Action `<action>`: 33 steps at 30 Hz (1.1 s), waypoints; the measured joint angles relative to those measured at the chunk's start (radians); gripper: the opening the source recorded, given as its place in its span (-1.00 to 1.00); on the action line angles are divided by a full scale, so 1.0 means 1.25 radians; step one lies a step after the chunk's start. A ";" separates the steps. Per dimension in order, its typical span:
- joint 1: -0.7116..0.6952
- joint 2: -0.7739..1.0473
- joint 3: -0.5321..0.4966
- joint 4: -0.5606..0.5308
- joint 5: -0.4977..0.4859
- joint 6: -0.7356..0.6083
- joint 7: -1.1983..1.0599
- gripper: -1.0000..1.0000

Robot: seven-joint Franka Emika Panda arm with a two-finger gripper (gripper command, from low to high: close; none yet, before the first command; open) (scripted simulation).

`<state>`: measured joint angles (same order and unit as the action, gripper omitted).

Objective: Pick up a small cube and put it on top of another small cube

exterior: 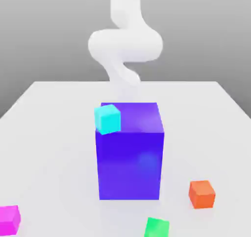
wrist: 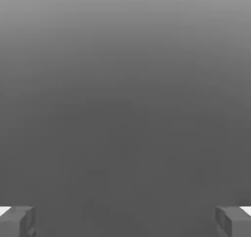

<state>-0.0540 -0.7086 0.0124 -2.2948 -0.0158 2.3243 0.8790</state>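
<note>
Three small glossy cubes lay about a tall blue-violet block (exterior: 130,157) on the white table (exterior: 49,148), a fourth on top of the block.
Gripper (wrist: 125,221) gaped wide, seemingly empty; the small magenta-pink cube (exterior: 9,219) sat at eight o'clock from the block.

Smooth white arm (exterior: 125,45) of rounded, bulbous segments, end effector (wrist: 125,221) with two grey, blocky fingers (wrist: 19,221), white-edged tips

A glossy finish is seen on the big blue-violet block (exterior: 130,157); the gripper's (wrist: 125,221) fingers (wrist: 19,220) look matt grey.
</note>
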 joint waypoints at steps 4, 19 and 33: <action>-0.068 0.121 0.013 0.007 -0.022 0.032 0.105 0.00; -0.246 0.556 -0.027 0.032 -0.072 0.148 0.464 0.00; -0.343 0.956 -0.059 0.066 0.066 0.300 0.613 0.00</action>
<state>-0.4832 0.4867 -0.0612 -2.2121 0.0668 2.6995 1.6448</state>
